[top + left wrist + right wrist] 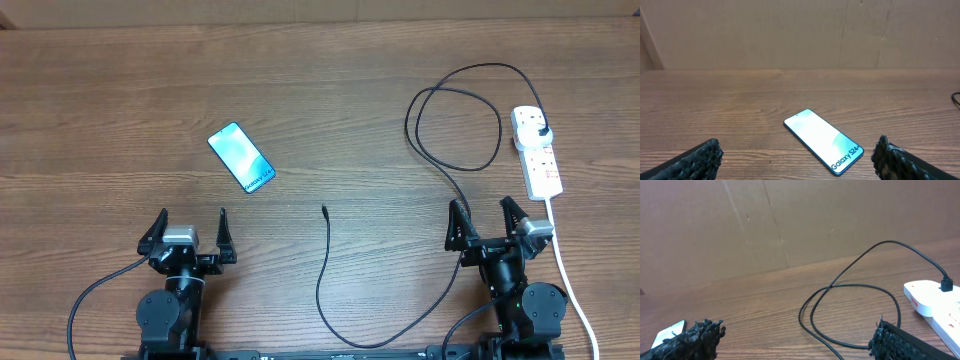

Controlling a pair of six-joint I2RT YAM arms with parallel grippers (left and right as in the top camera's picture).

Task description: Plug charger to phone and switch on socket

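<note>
The phone (241, 157) lies flat on the wood table, screen up and lit light blue; in the left wrist view (823, 141) it is just ahead of the fingers. The charger's black cable (455, 185) loops near the socket, its plug (541, 131) sits in the white power strip (536, 152), and its connector tip (325, 211) lies loose mid-table. The cable loop (850, 310) and the strip (935, 302) show in the right wrist view. My left gripper (190, 235) is open and empty, near the front edge below the phone. My right gripper (488, 225) is open and empty, beside the strip's near end.
The strip's thick white cord (570, 280) runs down the right side past my right arm. A brown cardboard wall (790, 30) stands behind the table's far edge.
</note>
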